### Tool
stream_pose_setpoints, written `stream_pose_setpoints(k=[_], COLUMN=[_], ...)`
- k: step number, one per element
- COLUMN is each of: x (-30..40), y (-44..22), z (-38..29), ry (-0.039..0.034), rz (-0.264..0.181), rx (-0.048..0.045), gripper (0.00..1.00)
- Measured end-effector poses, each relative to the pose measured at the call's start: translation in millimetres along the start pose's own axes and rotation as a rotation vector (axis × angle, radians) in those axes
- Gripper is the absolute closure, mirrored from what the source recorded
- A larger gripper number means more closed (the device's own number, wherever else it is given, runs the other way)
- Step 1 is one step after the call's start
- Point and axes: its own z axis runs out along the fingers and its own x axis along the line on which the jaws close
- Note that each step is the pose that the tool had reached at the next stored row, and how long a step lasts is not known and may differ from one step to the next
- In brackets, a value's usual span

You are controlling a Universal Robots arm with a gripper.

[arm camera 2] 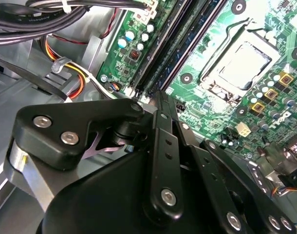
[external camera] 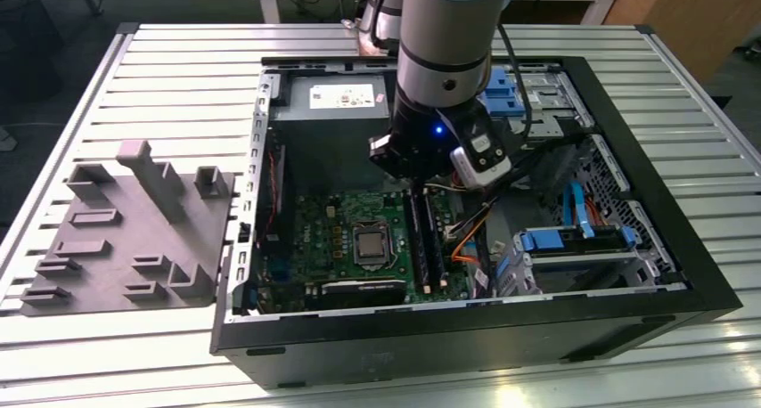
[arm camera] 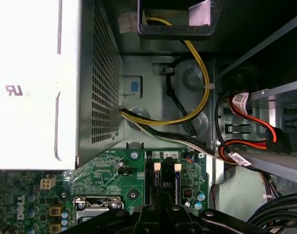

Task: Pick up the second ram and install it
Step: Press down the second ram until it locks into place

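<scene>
The silver and black robot arm reaches down into the open black metal computer case, which lies on its side on the ribbed light-grey metal tabletop. Its black claw is down at the end of the long black memory slots on the green motherboard. In both wrist views the claw's linkages converge on the slots, and its fingers are closed, but whether they are gripping a ram stick cannot be told. In the first wrist view two slots with white end clips sit just ahead of the claw; a dark ram module seems to sit in them, though that is hard to confirm. The square silver processor socket lies just beside the slots. The perforated grey power supply box stands near, with yellow and black cables curling out. On the exterior view's left, a grey moulded parts holder rests on the tabletop, right beside the case
</scene>
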Motion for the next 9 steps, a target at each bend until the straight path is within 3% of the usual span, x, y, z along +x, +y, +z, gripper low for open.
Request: stream_pose_setpoints(k=[9], x=[-0.1], y=[-6.0], z=[-0.3], ry=[0.0], rz=[0.0], rx=[-0.0001], gripper=[0.89])
